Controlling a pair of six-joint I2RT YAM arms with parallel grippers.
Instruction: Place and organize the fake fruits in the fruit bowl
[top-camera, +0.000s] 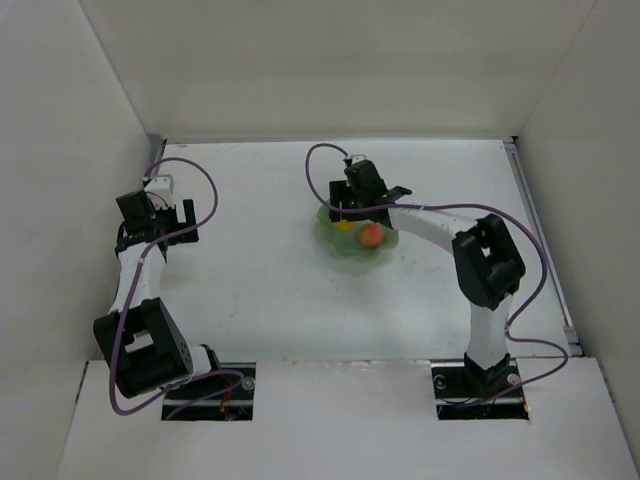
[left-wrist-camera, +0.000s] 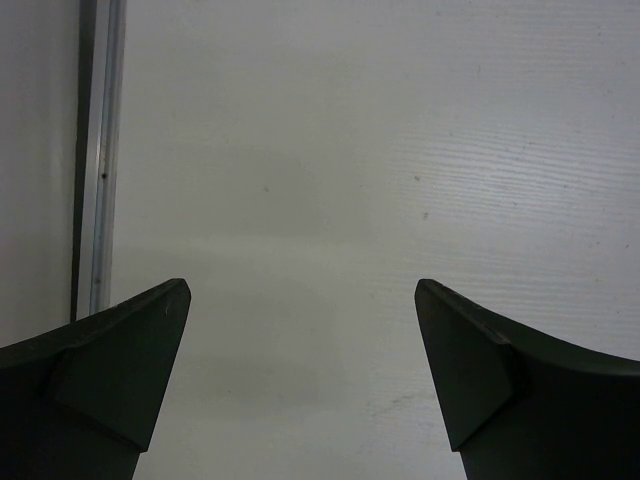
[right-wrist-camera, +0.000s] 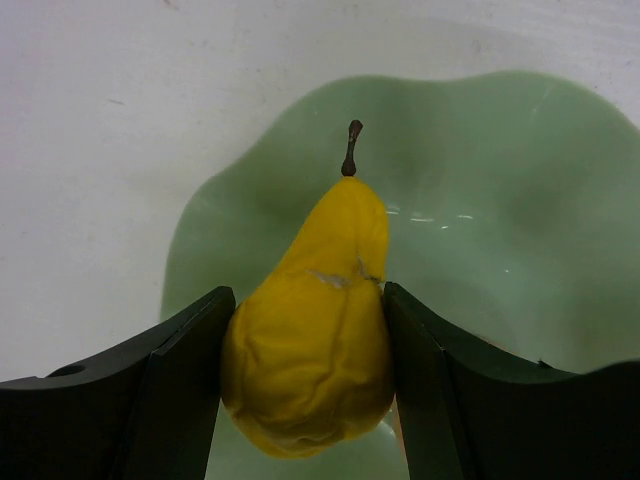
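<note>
The pale green fruit bowl (top-camera: 352, 250) with a wavy rim sits right of the table's middle. The round red-orange fruit (top-camera: 370, 235) lies inside it. My right gripper (top-camera: 345, 214) is over the bowl's far left part, shut on the yellow pear (right-wrist-camera: 312, 330), whose stem points away from the wrist. In the right wrist view both fingers (right-wrist-camera: 180, 390) press the pear's wide body above the bowl's inside (right-wrist-camera: 500, 230). A bit of the pear shows in the top view (top-camera: 344, 225). My left gripper (top-camera: 160, 215) is open and empty at the far left, over bare table (left-wrist-camera: 300, 200).
White walls enclose the table on three sides. A metal strip (left-wrist-camera: 97, 150) runs along the left wall close to my left gripper. Purple cables loop over both arms.
</note>
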